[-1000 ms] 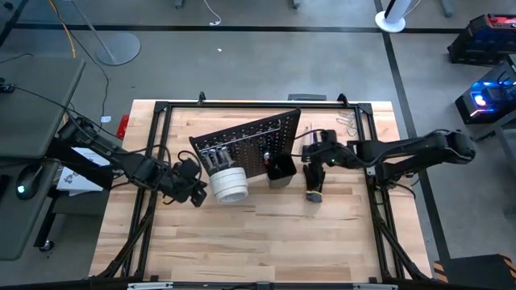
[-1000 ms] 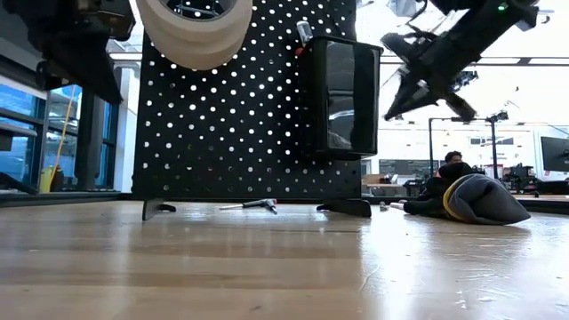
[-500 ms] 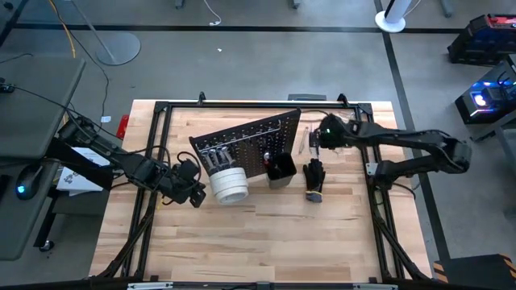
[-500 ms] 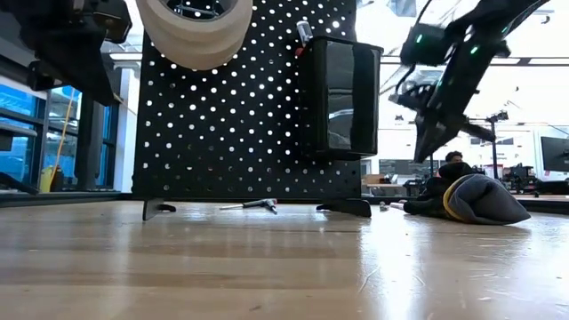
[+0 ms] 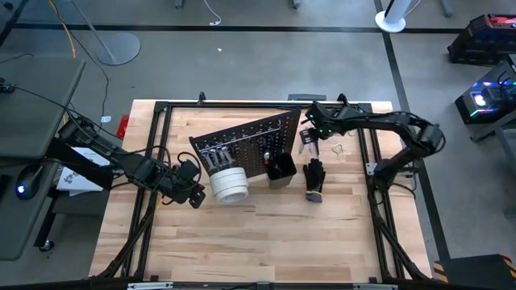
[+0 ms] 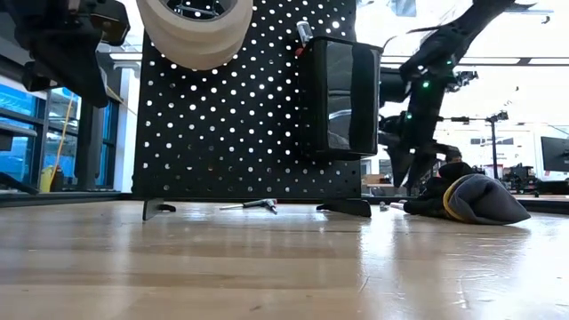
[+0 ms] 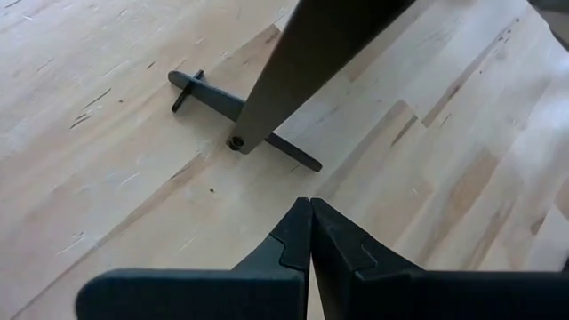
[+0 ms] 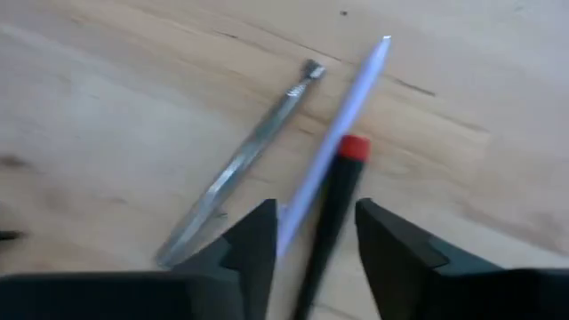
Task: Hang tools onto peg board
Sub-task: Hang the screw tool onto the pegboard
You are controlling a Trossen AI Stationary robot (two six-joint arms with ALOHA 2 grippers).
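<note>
The black peg board (image 5: pixel 242 141) stands upright mid-table, its feet (image 7: pixel 240 107) on the wood. White tape rolls (image 5: pixel 228 184) hang on its front, and a black bin (image 6: pixel 342 93) is fixed beside them. My left gripper (image 5: pixel 193 189) hovers shut just left of the rolls. My right gripper (image 8: pixel 311 231) is open behind the board's right end, low over the table. A dark-handled screwdriver with a red band (image 8: pixel 342 178) and a slim metal rod (image 8: pixel 342 116) lie between its fingers. A silver wrench (image 8: pixel 240 169) lies beside them. The black glove bundle (image 5: pixel 314 179) lies right of the bin.
Another small tool (image 6: pixel 253 204) lies on the table behind the board. The black table frame (image 5: pixel 367 153) runs along the edges, close to my right arm. Bare wood (image 5: pixel 266 234) stretches from the board to the near edge.
My right gripper has swung from above the glove bundle toward the table's far edge. It has dropped behind the peg board's right end and tipped more steeply downward.
</note>
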